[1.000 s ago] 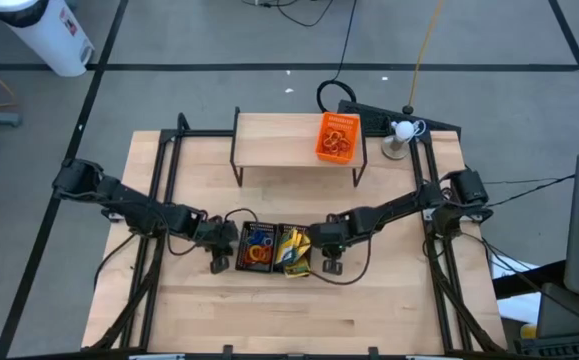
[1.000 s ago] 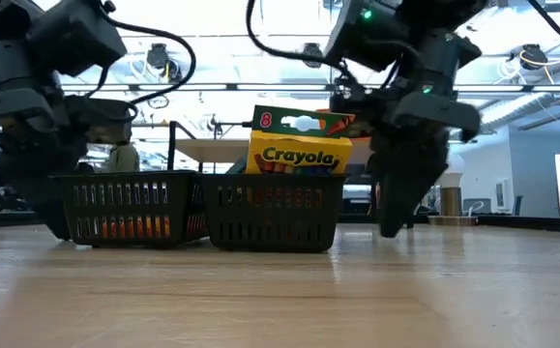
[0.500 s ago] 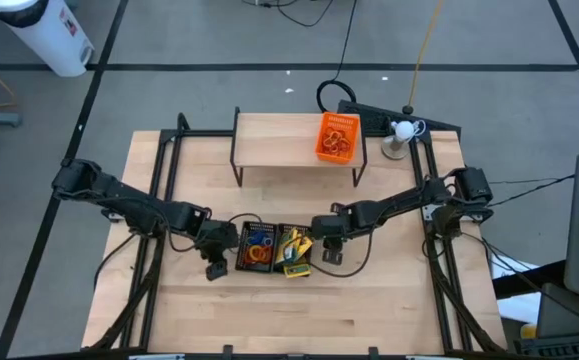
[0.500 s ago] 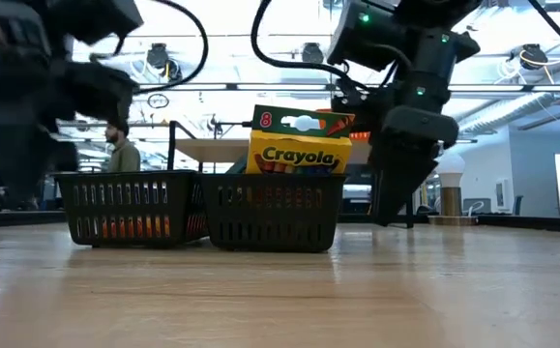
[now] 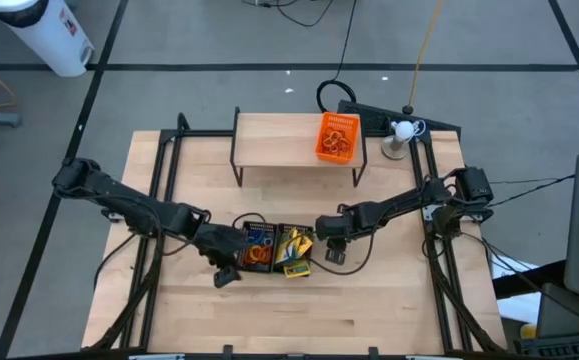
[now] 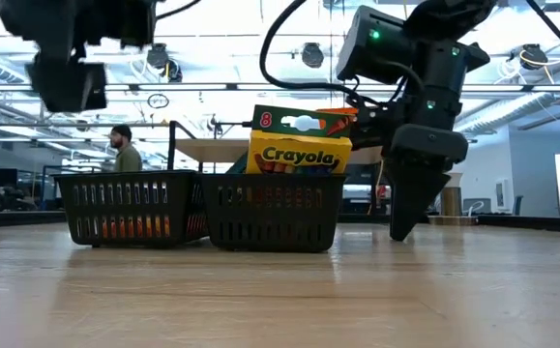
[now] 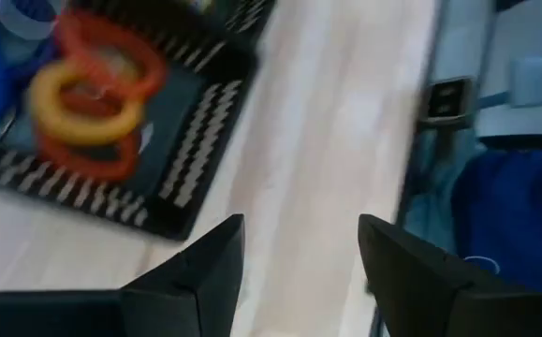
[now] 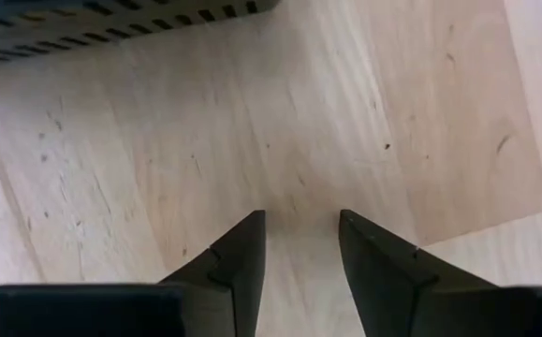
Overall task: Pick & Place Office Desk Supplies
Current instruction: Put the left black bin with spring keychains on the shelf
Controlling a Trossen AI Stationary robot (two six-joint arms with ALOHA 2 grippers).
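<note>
— Where is your left gripper (image 5: 228, 275) right now?

— I am holding it over the bare wood just beside the near left corner of the black tray (image 5: 257, 247) with the rubber bands. My fingers (image 7: 200, 271) are standing spread, and nothing is sitting between them. Through my left wrist camera I am looking at the red and yellow bands (image 7: 91, 114) lying in that tray, with blue ones beside them.

— And next to that tray?

— A second black tray (image 6: 275, 211) is touching it on the right, and a Crayola crayon box (image 6: 297, 143) is standing upright in it, rising above the rim.

— What is your right gripper (image 5: 333, 255) doing?

— I am pointing it down at the table (image 8: 411, 112) just to the right of the crayon tray. Its fingers (image 8: 236, 260) are parted a little, gripping nothing, with only bare wood showing between them.

— Anything farther back?

— The orange tray (image 5: 337, 137) is sitting on the right end of the wooden shelf (image 5: 274, 140), well apart from both of my grippers.
</note>
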